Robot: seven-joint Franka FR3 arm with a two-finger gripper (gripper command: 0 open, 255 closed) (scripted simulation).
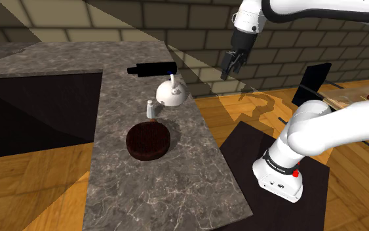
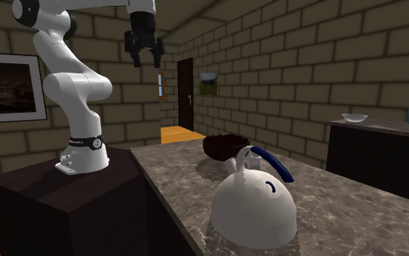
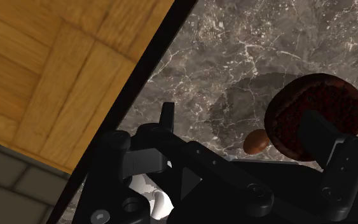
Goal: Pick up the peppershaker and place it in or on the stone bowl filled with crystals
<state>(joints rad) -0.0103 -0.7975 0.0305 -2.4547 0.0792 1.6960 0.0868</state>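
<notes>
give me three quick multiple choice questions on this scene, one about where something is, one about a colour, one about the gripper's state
1. Where does the shaker stand on the counter?
A. between the kettle and the bowl
B. inside the bowl
C. on the floor

2. What colour is the kettle's handle?
A. red
B. blue
C. yellow

3. What is the gripper doing?
A. shut on the shaker
B. open in the air, holding nothing
C. shut on the bowl's rim

Answers:
1. A, the shoulder view shows the shaker upright between the two, closer to the kettle.
2. B, the second exterior view shows a blue arc over the white body.
3. B, its fingers stand apart well above the counter.
</notes>
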